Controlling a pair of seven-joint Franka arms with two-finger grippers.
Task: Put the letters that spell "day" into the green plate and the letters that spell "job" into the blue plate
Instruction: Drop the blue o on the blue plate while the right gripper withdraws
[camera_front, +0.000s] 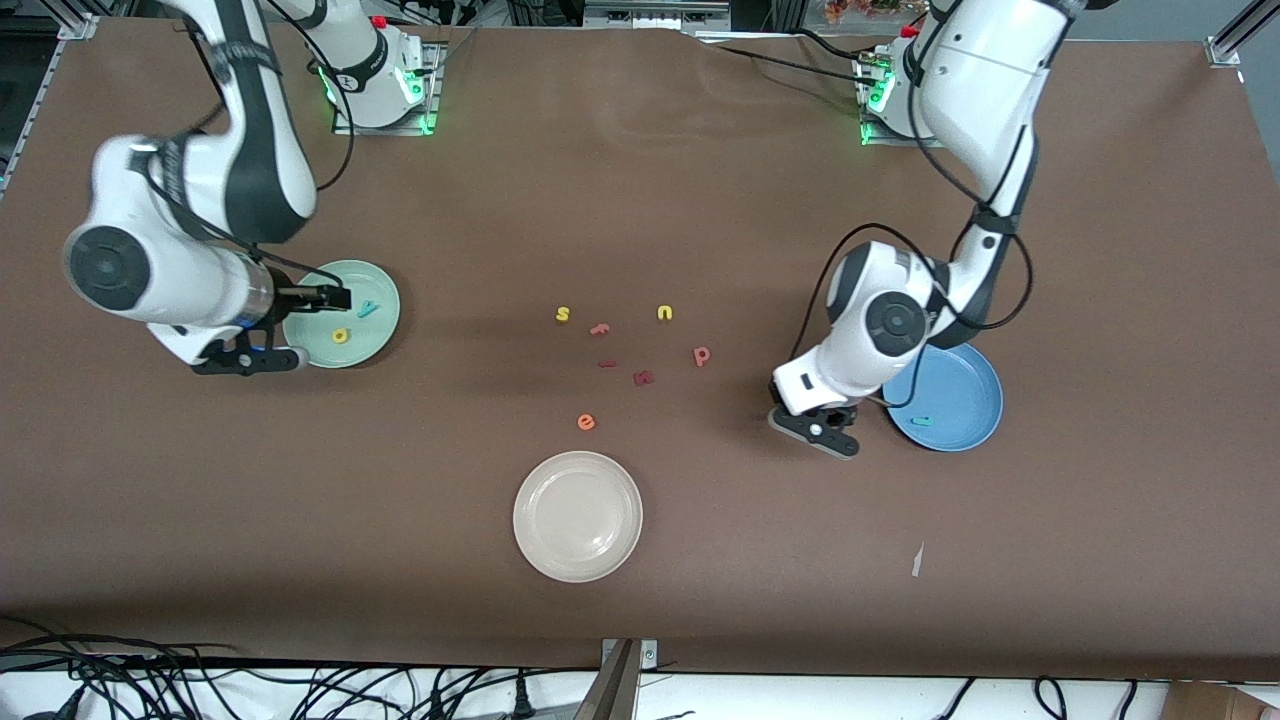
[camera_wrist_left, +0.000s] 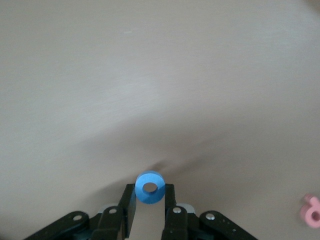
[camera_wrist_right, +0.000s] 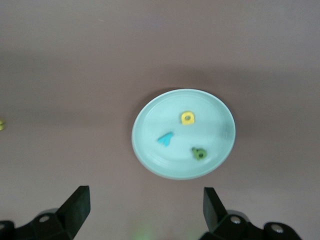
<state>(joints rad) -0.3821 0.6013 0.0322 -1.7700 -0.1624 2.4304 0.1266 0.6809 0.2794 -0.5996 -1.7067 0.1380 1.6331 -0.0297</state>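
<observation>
The left gripper (camera_wrist_left: 150, 202), clamped on the blue o (camera_wrist_left: 150, 188), carries it toward the blue plate (camera_front: 965, 400); the right gripper (camera_wrist_right: 145, 207) hangs spread over the green plate (camera_wrist_right: 150, 150), its three letters delivered.

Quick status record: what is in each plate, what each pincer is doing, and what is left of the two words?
green plate: yellow d, teal y, dark green a
blue plate: teal j
left pincer: shut on blue o, over bare table
right pincer: open, above green plate
salmon-pink b: on table
</observation>
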